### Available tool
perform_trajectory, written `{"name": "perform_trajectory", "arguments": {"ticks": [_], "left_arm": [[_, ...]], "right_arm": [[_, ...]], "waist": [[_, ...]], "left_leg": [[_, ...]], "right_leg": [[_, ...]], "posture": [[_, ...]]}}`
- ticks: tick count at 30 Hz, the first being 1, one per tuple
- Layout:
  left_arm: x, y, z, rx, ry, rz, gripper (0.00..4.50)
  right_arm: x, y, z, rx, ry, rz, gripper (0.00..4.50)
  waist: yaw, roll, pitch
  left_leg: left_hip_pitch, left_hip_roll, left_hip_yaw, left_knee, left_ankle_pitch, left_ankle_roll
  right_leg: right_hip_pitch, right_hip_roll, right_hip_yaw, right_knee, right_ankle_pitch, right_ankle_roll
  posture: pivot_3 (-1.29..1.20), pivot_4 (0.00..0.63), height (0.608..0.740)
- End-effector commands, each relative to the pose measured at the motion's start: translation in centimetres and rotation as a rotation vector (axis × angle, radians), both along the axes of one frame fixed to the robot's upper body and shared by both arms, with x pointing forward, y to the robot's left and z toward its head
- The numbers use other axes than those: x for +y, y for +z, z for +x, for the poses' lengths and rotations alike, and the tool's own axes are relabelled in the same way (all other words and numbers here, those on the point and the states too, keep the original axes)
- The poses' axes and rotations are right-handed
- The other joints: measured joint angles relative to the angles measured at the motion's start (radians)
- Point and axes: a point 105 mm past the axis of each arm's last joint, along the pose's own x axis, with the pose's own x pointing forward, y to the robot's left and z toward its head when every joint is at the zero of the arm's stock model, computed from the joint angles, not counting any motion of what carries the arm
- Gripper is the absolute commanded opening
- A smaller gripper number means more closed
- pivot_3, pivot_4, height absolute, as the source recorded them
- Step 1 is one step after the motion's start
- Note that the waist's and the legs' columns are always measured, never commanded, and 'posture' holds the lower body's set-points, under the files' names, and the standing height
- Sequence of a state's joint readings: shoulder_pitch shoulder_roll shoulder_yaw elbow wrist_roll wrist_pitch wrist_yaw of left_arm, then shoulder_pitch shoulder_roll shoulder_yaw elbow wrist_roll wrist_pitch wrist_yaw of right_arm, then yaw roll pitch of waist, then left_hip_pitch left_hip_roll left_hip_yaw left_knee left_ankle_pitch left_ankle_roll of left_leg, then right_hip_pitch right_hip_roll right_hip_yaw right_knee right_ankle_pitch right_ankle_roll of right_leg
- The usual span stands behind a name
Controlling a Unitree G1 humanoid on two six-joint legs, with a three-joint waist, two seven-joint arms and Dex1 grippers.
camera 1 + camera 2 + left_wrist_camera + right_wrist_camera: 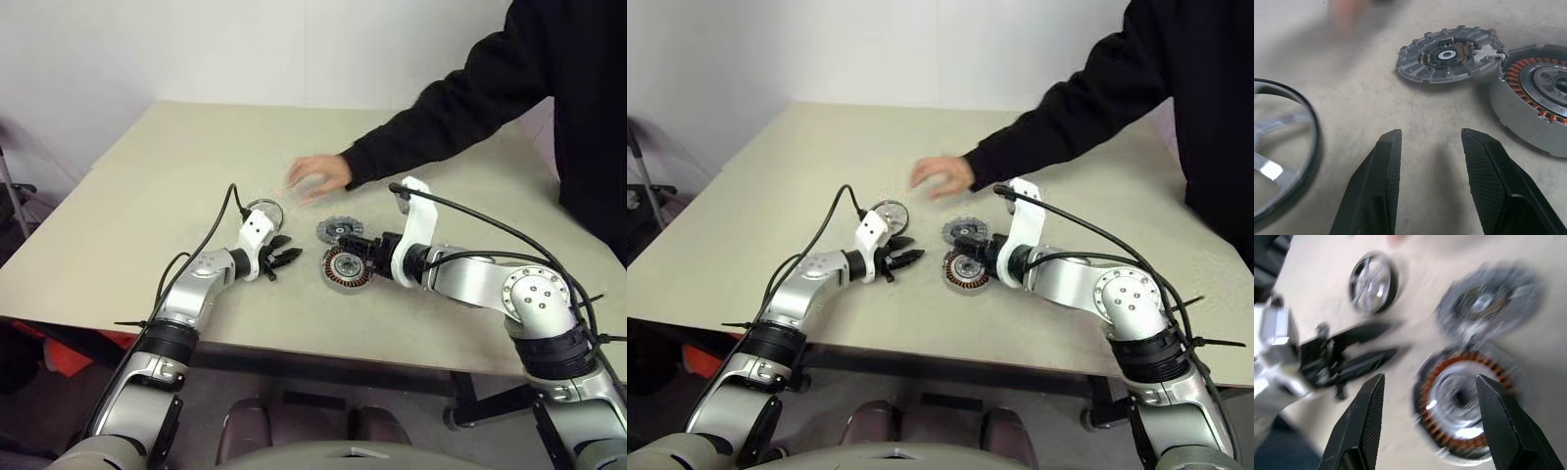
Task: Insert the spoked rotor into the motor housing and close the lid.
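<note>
The spoked rotor point(265, 211) lies flat on the table, black rim and silver spokes showing. To its right the motor housing point(346, 267) sits with its copper windings facing up. The toothed grey lid point(339, 230) is hinged to its far rim and lies open on the table. My left gripper point(284, 258) rests low between rotor and housing, open and empty; its fingers point(1381, 181) point at the bare tabletop. My right gripper point(1430, 378) hovers over the housing point(1464, 401) from the right, jaws open, nothing between them.
A person's hand point(318, 176) in a black sleeve reaches over the beige table point(147, 196) and hovers just behind the rotor and lid. The table's front edge runs close below both of my arms.
</note>
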State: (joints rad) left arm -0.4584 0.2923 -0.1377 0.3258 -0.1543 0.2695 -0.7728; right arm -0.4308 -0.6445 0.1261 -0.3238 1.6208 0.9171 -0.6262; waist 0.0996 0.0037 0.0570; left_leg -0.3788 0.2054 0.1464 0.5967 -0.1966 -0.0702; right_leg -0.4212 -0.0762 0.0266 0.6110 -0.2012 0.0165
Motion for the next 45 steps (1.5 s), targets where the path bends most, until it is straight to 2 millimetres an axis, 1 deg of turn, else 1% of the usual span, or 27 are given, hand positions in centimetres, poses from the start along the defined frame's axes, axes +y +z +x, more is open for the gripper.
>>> {"name": "perform_trajectory", "arguments": {"ticks": [1, 4, 6, 8, 10, 11, 13, 14, 16, 20, 22, 24, 27, 29, 33, 37, 45], "left_arm": [[0.3, 2.0, 0.5, -0.054, 0.010, -0.042, 2.06], [0.1, 2.6, 0.3, -0.036, 0.006, -0.105, 2.06], [0.0, 3.5, 0.3, -0.023, 0.012, -0.173, 2.06], [0.0, 5.0, 0.3, -0.015, 0.017, -0.272, 2.06], [0.5, 7.1, 0.4, -0.010, 0.040, -0.408, 2.06], [1.3, 8.5, 0.7, -0.008, 0.072, -0.497, 2.06], [2.7, 9.9, 1.0, 0.003, 0.123, -0.601, 2.06], [4.1, 9.8, 1.4, 0.020, 0.185, -0.637, 2.06], [5.8, 9.4, 1.7, 0.046, 0.262, -0.665, 2.06], [9.2, 7.8, 1.5, 0.127, 0.406, -0.741, 2.06], [10.1, 7.3, 1.4, 0.156, 0.450, -0.767, 2.06], [11.1, 6.1, 1.3, 0.205, 0.506, -0.784, 2.06], [11.9, 4.7, 1.2, 0.270, 0.568, -0.817, 2.06], [12.0, 4.0, 1.3, 0.313, 0.595, -0.848, 2.06], [10.9, 2.8, 1.8, 0.405, 0.619, -0.889, 2.06], [9.9, 1.6, 2.3, 0.469, 0.644, -0.876, 2.06], [8.4, 1.3, 3.1, 0.515, 0.618, -0.906, 2.06]], "right_arm": [[-3.2, 2.1, 2.3, -0.165, -0.102, -0.108, 3.32], [-6.3, 1.8, 3.5, -0.206, -0.196, -0.198, 3.32], [-7.4, 0.8, 3.7, -0.189, -0.220, -0.218, 3.32], [-8.6, -0.5, 3.8, -0.169, -0.245, -0.247, 3.32], [-9.6, -1.7, 3.9, -0.153, -0.268, -0.276, 3.32], [-10.0, -2.4, 3.9, -0.145, -0.281, -0.294, 3.32], [-10.5, -3.1, 3.9, -0.139, -0.293, -0.311, 3.32], [-10.5, -3.4, 3.9, -0.135, -0.297, -0.307, 3.32], [-10.5, -3.7, 3.9, -0.135, -0.300, -0.301, 3.32], [-10.3, -3.9, 4.0, -0.138, -0.297, -0.300, 3.32], [-10.3, -4.0, 4.0, -0.138, -0.298, -0.300, 3.32], [-10.4, -4.1, 4.0, -0.137, -0.301, -0.302, 3.32], [-10.6, -4.2, 4.0, -0.135, -0.307, -0.302, 3.32], [-10.6, -4.2, 3.9, -0.134, -0.308, -0.301, 3.32], [-10.5, -4.1, 3.9, -0.134, -0.311, -0.299, 3.32], [-10.8, -4.0, 4.0, -0.141, -0.331, -0.300, 3.32], [-10.7, -4.1, 3.7, -0.139, -0.331, -0.300, 3.32]], "waist": [[0.000, 0.000, 0.000], [0.000, 0.000, 0.000], [0.001, 0.000, 0.000], [0.001, 0.000, 0.000], [0.001, 0.000, 0.000], [0.000, 0.000, 0.000], [-0.004, 0.000, 0.000], [-0.007, 0.000, 0.000], [-0.010, 0.000, 0.000], [-0.008, 0.000, 0.000], [-0.005, 0.000, 0.000], [-0.002, -0.001, 0.000], [-0.001, -0.001, 0.000], [-0.002, -0.001, 0.000], [-0.002, -0.001, 0.000], [-0.002, -0.001, 0.000], [-0.003, -0.001, 0.000]], "left_leg": [[0.000, 0.000, 0.000, 0.000, 0.000, 0.000], [0.000, 0.000, 0.000, 0.000, 0.000, 0.000], [-0.001, 0.000, 0.000, 0.000, 0.000, 0.000], [-0.001, 0.000, 0.000, 0.000, 0.000, 0.000], [-0.001, 0.000, 0.000, 0.000, 0.000, 0.000], [-0.001, 0.000, 0.000, 0.000, 0.000, 0.000], [-0.001, 0.000, 0.000, 0.000, 0.000, 0.000], [0.000, 0.000, 0.000, 0.000, 0.000, 0.000], [0.001, 0.000, 0.000, 0.001, 0.000, 0.000], [0.002, 0.000, 0.000, 0.001, 0.000, 0.000], [0.003, 0.000, 0.000, 0.002, 0.000, 0.000], [0.004, 0.000, 0.000, 0.002, 0.000, 0.000], [0.003, 0.000, 0.000, 0.002, 0.000, 0.000], [0.004, 0.000, 0.000, 0.002, 0.000, 0.000], [0.004, 0.000, 0.000, 0.002, 0.000, 0.000], [0.004, 0.000, 0.000, 0.002, 0.000, 0.000], [0.005, 0.000, 0.000, 0.002, 0.000, 0.000]], "right_leg": [[0.000, 0.000, 0.000, 0.000, 0.000, 0.000], [0.000, 0.000, 0.000, 0.000, 0.000, 0.000], [0.000, 0.000, 0.000, 0.000, 0.001, -0.001], [0.000, 0.000, 0.000, 0.000, 0.003, -0.005], [0.000, 0.000, 0.000, 0.000, 0.004, -0.007], [0.000, 0.000, 0.000, 0.000, 0.004, -0.007], [-0.001, 0.000, 0.000, 0.000, 0.004, -0.008], [-0.001, 0.000, 0.000, 0.001, 0.004, -0.008], [-0.001, 0.001, 0.001, 0.002, 0.004, -0.008], [-0.001, 0.001, 0.001, 0.002, 0.003, -0.006], [-0.001, 0.001, 0.001, 0.002, 0.004, -0.008], [-0.001, 0.001, 0.000, 0.002, 0.005, -0.008], [0.000, 0.001, 0.000, 0.002, 0.005, -0.008], [0.000, 0.001, 0.000, 0.002, 0.005, -0.008], [0.000, 0.001, 0.000, 0.002, 0.005, -0.008], [0.000, 0.001, 0.000, 0.002, 0.005, -0.008], [0.000, 0.001, 0.000, 0.002, 0.005, -0.008]], "posture": [[0.00, 0.000, 0.740], [0.00, 0.000, 0.740], [0.00, 0.000, 0.740], [0.00, 0.000, 0.740], [0.00, 0.000, 0.740], [0.00, 0.000, 0.740], [0.00, 0.000, 0.740], [0.00, 0.000, 0.740], [0.00, 0.000, 0.740], [0.00, 0.000, 0.740], [0.00, 0.000, 0.740], [0.00, 0.000, 0.740], [0.00, 0.000, 0.740], [0.00, 0.000, 0.740], [0.00, 0.000, 0.740], [0.00, 0.000, 0.740], [0.00, 0.000, 0.740]]}}
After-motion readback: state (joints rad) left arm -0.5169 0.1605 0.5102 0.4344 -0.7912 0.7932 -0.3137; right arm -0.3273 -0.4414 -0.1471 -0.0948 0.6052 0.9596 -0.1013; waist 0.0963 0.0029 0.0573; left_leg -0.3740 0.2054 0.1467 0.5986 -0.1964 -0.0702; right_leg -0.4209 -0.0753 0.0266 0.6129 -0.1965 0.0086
